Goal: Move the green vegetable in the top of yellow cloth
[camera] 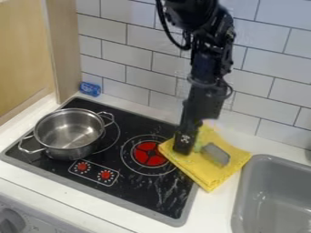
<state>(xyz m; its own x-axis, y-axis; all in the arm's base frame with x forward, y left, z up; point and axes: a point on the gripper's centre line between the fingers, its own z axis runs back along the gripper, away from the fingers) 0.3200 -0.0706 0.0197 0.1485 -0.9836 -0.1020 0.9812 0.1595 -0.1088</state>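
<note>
- While the gripper (193, 151) hangs over the yellow cloth (210, 179), the green vegetable (198, 144) is right beside its jaws.
- I cannot tell their opening or hold.

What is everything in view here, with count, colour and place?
Green vegetable: 1, pale green, beside gripper, at cloth
Cloth: 1, yellow, right of burner
Block-like object: 1, grey, on cloth; identity unclear
Pot: 1, silver, stovetop's left
Stovetop: 1, black, centre
Burner: 1, red, stovetop
Small dials: 2, red, stovetop front
Large knob: 1, grey, lower left
Can-like object: 1, blue, by wall
Sink: 1, grey, lower right
Counter: 1, white, around stovetop
Tiles: many, white, wall
Panelling: wood-coloured, upper left
Arm: 1, black, from top
Gripper: 1, black, over cloth
</note>
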